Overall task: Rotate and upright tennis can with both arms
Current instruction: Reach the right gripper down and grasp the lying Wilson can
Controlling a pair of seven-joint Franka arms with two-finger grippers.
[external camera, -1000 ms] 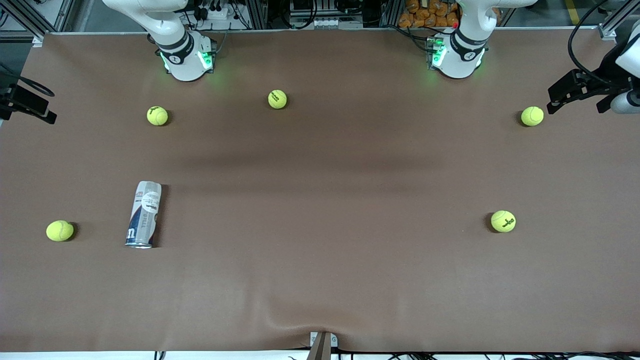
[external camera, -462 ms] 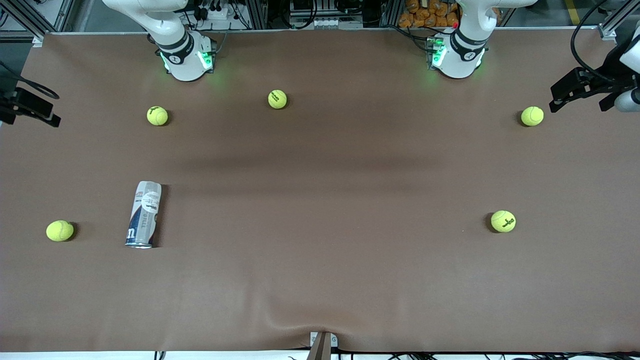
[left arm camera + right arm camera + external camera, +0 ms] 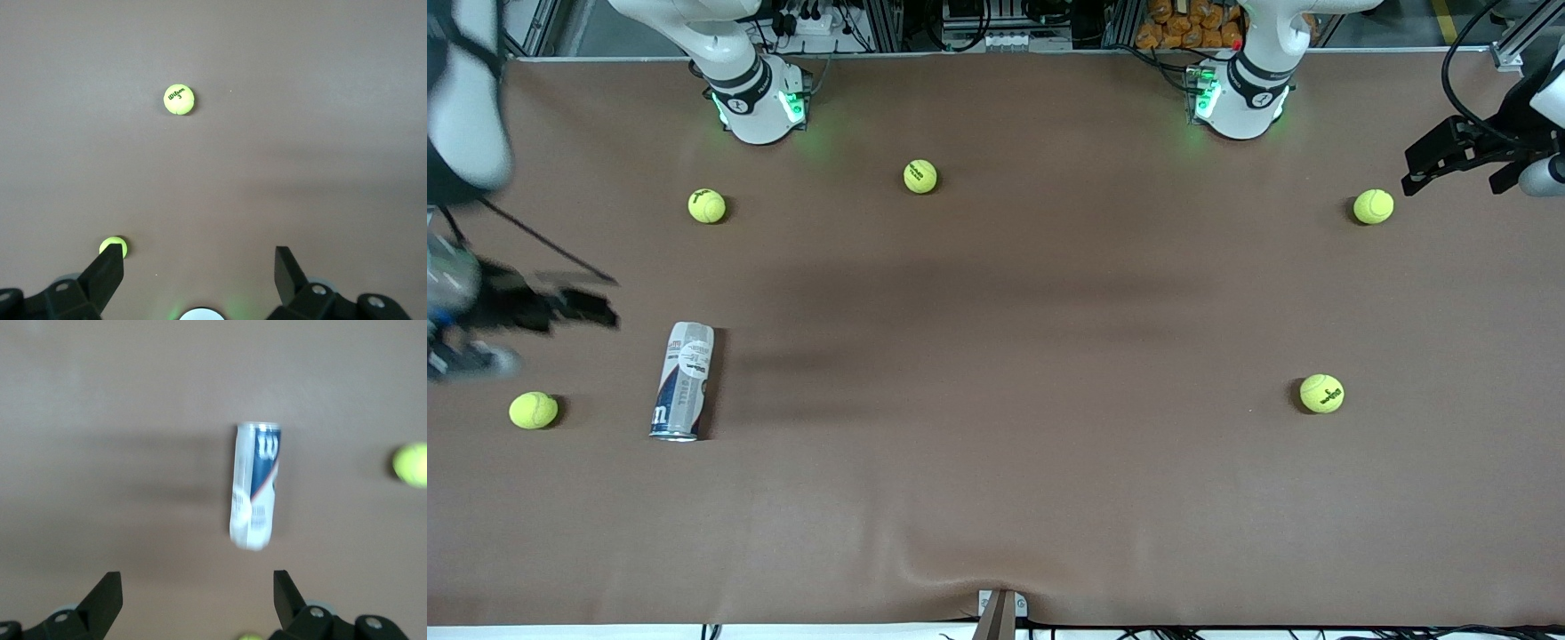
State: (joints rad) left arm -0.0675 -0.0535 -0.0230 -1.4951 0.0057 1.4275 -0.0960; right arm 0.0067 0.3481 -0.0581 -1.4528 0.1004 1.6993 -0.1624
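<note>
- The right arm has swung in over the table (image 3: 996, 498) at its own end within the last half second, its blurred white links now filling the view's upper corner where only a dark gripper tip showed before
- The right gripper (image 3: 574, 307), smeared by motion, hangs over the cloth just beside the tennis can (image 3: 683, 380), on the side away from the left arm's end; its own wrist view shows the fingers (image 3: 107, 593) spread wide with nothing between them and the can lying ahead of them
- The left arm waits at the table's edge, well apart from the can, its pose nearly unchanged; the left gripper (image 3: 198, 270) is also spread and empty, over bare cloth with a tennis ball (image 3: 179, 99) ahead of it
- The tennis can has not moved: it lies on its side toward the right arm's end of the table, metal rim end nearer the front camera, white-capped end pointing toward the robots' bases
- Nearest ball to the can (image 3: 534, 410) sits beside it, apart from it and untouched; four more balls are scattered well away from the can
- Judgement: the approach has only begun, with the can neither turned nor stood up and no grip yet taken
</note>
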